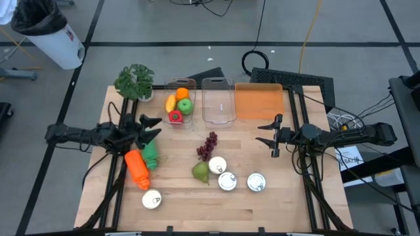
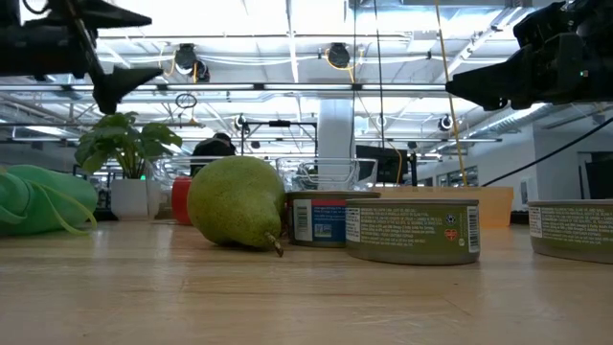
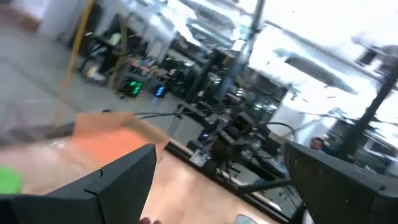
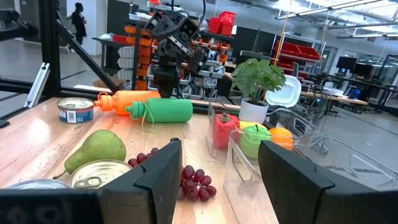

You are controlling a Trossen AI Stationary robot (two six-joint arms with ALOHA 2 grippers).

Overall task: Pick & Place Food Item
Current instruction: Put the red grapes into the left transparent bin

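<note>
1. Nearest, tins (image 1: 227, 181) are grouped beside the pear (image 1: 200, 172) and grapes (image 1: 208, 145) mid-table; label text cannot be read.
2. Right gripper (image 1: 266, 137) is held right of the grapes, apart from them, fingers parted, nothing gripped.
3. Left gripper (image 1: 152, 128) is spread wide above the green bottle (image 1: 150, 154).
4. Bare wood is seen along the table (image 1: 262, 213) front edge; clear bins (image 1: 218, 101) are set at the back.

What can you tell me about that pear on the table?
The pear is green with a smooth, slightly speckled skin and a short brown stem. It lies on its side on the wooden table, below the dark grapes in the high view and right beside a tin can; whether they touch is unclear. Neither gripper is near it.
</note>
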